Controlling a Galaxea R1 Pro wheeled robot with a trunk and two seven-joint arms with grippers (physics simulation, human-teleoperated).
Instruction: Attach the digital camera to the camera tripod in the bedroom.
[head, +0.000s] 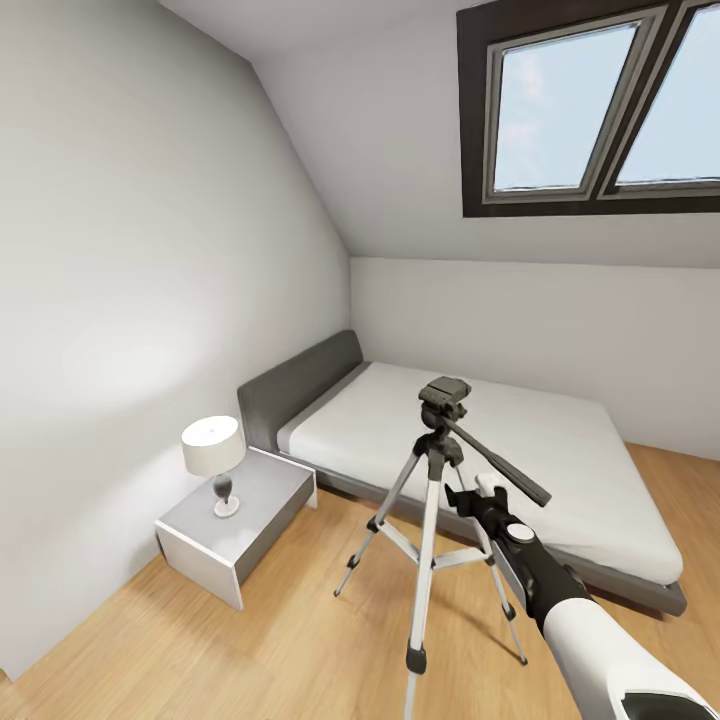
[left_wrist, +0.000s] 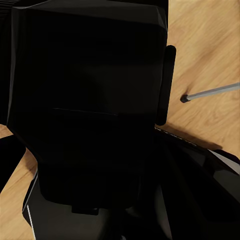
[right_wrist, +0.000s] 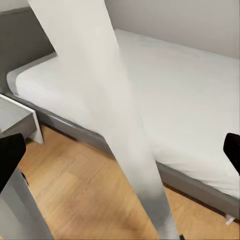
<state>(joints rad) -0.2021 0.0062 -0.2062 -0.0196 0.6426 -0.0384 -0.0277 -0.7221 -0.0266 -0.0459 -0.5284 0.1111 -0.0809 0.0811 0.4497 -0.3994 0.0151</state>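
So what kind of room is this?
Most likely an attic bedroom: there's a low bed, a lamp on a bedside table, and a skylight in the sloped ceiling.

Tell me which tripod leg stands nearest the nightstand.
The left leg of the tripod: its foot points toward the nightstand; the other two splay toward the camera and the bed.
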